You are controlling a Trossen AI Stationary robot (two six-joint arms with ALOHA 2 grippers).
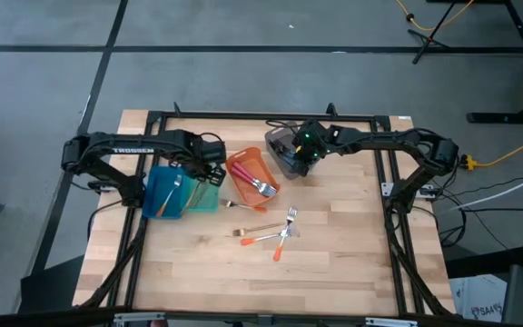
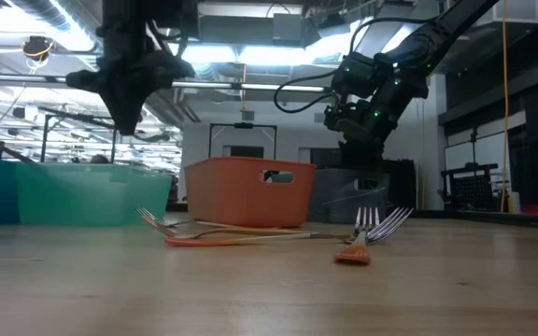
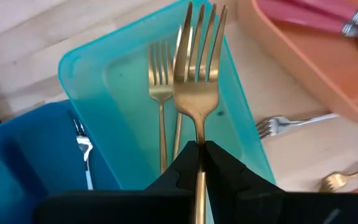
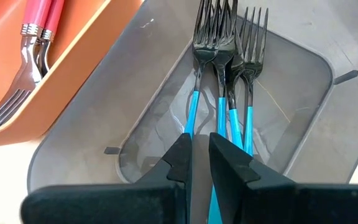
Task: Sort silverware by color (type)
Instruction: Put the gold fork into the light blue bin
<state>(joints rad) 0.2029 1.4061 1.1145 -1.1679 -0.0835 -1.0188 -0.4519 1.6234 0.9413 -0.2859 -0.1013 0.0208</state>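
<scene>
Both grippers over their bins
Your left gripper [image 3: 199, 163] pinches a gold fork [image 3: 197, 68]; only the right wrist view shows the right gripper [image 4: 199, 155] empty above the blue-handled forks [image 4: 221, 118]

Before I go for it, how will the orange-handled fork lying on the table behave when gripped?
The orange-handled fork looks like a thin rigid metal piece, so probably stiff and light. It lies flat across other forks, so nudging it may shift them. Its slim, smooth handle could slip or pivot between the fingers.
</scene>
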